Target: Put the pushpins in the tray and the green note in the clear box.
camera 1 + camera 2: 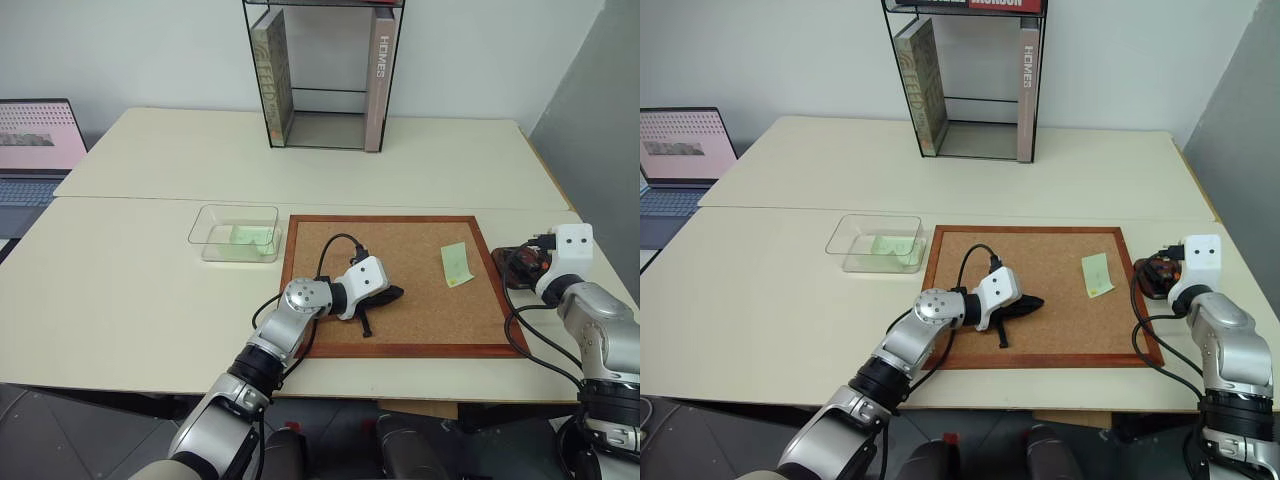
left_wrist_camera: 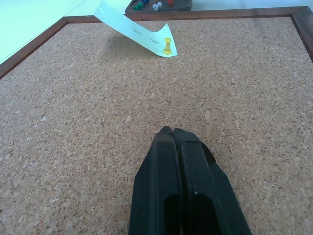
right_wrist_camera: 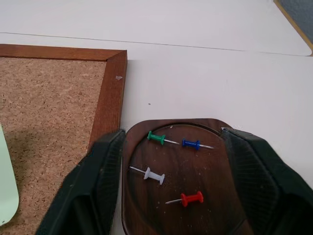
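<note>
A yellow pushpin (image 2: 167, 46) pins the green note (image 1: 456, 264) to the cork board (image 1: 420, 325), ahead of the closed left gripper (image 1: 392, 293), while the right gripper (image 3: 171, 196) hangs wide open over the tray (image 3: 205, 166) holding four pushpins (image 3: 156, 138).

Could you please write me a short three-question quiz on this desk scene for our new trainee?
1. True or false: a green note on the cork board is held by a yellow pushpin.
2. How many pushpins lie in the tray? A) two B) four C) six
3. Fill in: the clear box sits beside the cork board and holds a pale ____ slip.

Key:
1. True.
2. B: green pushpin, blue pushpin, white pushpin and red pushpin.
3. Green.
</note>
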`<state>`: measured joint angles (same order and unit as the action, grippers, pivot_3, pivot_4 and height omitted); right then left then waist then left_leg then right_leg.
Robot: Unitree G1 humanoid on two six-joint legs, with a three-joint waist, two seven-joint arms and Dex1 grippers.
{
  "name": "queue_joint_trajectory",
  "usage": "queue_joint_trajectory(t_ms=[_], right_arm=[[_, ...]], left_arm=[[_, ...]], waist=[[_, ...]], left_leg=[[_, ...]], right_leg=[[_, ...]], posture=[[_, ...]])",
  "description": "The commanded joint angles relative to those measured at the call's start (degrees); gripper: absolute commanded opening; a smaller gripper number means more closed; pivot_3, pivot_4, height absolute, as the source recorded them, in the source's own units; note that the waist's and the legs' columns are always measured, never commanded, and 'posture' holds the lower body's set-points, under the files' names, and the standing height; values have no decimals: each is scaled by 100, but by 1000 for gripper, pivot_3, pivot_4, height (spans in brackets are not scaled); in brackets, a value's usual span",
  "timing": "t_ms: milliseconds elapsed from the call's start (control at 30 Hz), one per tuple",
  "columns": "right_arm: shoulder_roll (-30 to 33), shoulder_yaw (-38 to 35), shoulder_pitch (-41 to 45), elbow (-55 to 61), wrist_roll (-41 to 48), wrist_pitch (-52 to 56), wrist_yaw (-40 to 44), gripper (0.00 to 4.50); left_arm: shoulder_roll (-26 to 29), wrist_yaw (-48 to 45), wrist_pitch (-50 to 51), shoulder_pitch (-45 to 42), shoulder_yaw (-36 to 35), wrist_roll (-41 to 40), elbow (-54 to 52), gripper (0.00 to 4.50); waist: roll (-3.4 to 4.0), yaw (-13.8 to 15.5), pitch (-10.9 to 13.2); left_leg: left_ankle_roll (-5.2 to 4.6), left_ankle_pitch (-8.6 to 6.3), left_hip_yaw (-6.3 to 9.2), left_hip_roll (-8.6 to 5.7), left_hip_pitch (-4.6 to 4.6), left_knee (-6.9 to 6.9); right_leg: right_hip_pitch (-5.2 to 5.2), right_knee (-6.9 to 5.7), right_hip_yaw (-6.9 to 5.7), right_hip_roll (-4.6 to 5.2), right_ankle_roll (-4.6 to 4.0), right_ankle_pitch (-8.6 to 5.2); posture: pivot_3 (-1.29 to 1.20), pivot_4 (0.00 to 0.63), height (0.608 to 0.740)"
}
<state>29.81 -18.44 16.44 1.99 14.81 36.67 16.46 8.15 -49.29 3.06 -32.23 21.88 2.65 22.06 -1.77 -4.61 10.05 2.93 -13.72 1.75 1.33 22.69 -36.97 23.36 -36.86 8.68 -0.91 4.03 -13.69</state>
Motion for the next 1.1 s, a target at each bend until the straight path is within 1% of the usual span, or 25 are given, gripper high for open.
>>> queue_joint_trajectory(t_ms=[33, 133, 300, 400, 667, 800, 833, 1033, 1100], right_arm=[[-18, -21, -364, 1253, 556, -7, 520, 3506], [-69, 273, -902, 1911, 905, 201, 902, 3506], [-235, 589, -1241, 2156, 887, 207, 839, 3506], [-230, 822, -1290, 2050, 700, 127, 793, 3506], [-191, 1112, -1174, 1425, 102, -375, 684, 3506], [-239, 1172, -1144, 1278, -2, -489, 682, 2851], [-247, 1176, -1140, 1258, -18, -510, 681, 2559], [-299, 1181, -1109, 1288, -60, -566, 700, 1416], [-303, 1193, -1108, 1292, -68, -572, 704, 911]], left_arm=[[-13, 20, 33, 93, 176, 148, 150, 0], [-4, 2, 20, 88, 186, 151, 157, 0], [0, -15, 6, 74, 195, 157, 174, 0], [4, -31, -4, 70, 201, 166, 179, 0], [13, -13, -12, 81, 192, 181, 174, 0], [34, -13, -7, 97, 188, 178, 155, 0], [38, -13, -7, 99, 188, 178, 152, 0], [60, -19, -15, 117, 197, 181, 134, 0], [60, -21, -19, 119, 202, 183, 133, 0]], waist=[[0, 1, 0], [-2, 2, 1], [-2, -5, 1], [-3, -5, 1], [-3, -2, 1], [-3, -3, 2], [-3, -3, 1], [-3, -3, 1], [-3, -3, 2]], left_leg=[[0, 0, 2, 0, 0, 1], [0, 0, 9, 0, 3, 2], [0, 0, 2, 2, 2, -2], [0, 0, 3, 4, 1, -1], [1, 0, 1, 3, 8, 1], [0, 0, 1, 3, 6, 1], [0, 0, 1, 3, 7, 1], [0, 0, 2, 3, 8, 1], [0, 0, 2, 3, 8, 1]], right_leg=[[0, 0, -1, -1, 0, 0], [-1, 2, -6, -1, 0, -1], [1, 4, -1, 0, 0, -1], [4, 4, -3, 0, -1, -2], [9, 8, -3, 0, -1, -2], [9, 6, -3, 0, -1, -2], [9, 6, -3, 0, -1, -2], [9, 7, -3, 0, -1, -2], [9, 7, -3, 0, -1, -2]], posture=[[0, 150, 740], [0, 150, 740], [0, 150, 740], [0, 150, 740], [0, 150, 740], [0, 150, 740], [0, 150, 740], [0, 150, 740], [0, 150, 740]])
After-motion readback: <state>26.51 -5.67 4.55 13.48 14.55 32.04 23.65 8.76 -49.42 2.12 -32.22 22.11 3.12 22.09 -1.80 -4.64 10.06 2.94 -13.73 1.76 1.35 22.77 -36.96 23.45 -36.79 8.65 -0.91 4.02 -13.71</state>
